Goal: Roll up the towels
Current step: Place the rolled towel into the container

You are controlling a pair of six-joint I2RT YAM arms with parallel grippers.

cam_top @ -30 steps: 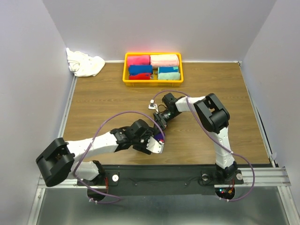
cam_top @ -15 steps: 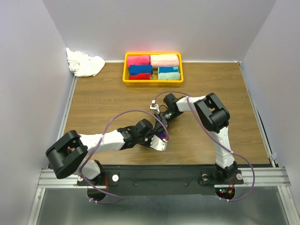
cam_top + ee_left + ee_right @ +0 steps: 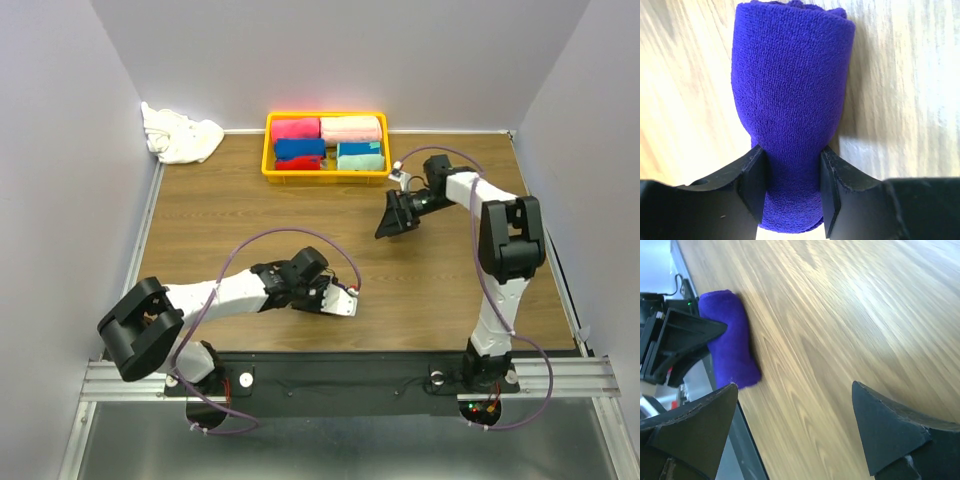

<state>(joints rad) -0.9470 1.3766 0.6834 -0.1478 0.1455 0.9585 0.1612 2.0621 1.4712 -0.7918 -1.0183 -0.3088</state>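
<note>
Between our left fingers (image 3: pixel 754 182), the purple towel (image 3: pixel 790 100) lies rolled on the worktop (image 3: pixel 900 100), pinched across its near end. Its long axis runs straight ahead from the fingers. Soft, light terry squashes and unrolls easily, so we judge a mid-roll hold safer. Our right fingers (image 3: pixel 890 435) gape empty, well apart.

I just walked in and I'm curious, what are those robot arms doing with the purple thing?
The left arm's jaws are pinched near one end of a rolled purple towel that lies on the table. The right arm's jaws hang wide open above the wood, touching nothing. A white towel sits crumpled in the far left corner, not yet rolled. A yellow basket at the back holds other rolled towels.
</note>
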